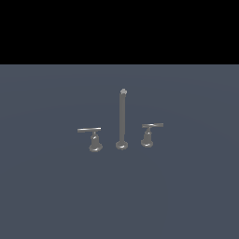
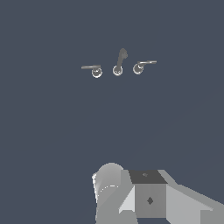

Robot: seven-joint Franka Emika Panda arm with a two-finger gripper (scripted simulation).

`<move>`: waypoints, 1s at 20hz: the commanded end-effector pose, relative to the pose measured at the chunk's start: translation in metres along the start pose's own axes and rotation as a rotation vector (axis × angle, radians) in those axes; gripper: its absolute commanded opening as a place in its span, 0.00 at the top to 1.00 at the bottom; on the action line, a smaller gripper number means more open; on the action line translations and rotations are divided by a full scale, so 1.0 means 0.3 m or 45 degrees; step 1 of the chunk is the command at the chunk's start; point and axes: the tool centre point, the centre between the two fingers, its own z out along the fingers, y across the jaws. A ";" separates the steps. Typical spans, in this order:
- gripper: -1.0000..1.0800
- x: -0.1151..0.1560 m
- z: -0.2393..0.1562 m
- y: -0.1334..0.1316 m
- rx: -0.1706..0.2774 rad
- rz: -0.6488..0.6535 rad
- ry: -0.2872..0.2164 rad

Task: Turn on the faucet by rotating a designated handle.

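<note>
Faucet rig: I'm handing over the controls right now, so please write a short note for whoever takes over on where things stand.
Tool: its fingertips show in neither view, so open or shut cannot be told; only part of the arm's body shows in the wrist view, far from the faucet.
Faucet: the spout rod stands upright on the floor, a lever on each side.
Handle: on the exterior view's left, bar roughly level, nothing touching it. The twin lever is on the exterior view's right.
Done: nothing that shows; no contact yet.
Left: approach the handle, engage its bar, rotate it.
</note>
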 end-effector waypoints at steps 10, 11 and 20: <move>1.00 0.011 0.038 -0.027 0.003 0.056 0.000; 1.00 0.014 0.046 -0.033 0.003 0.069 0.000; 1.00 0.058 0.169 -0.116 0.012 0.252 0.001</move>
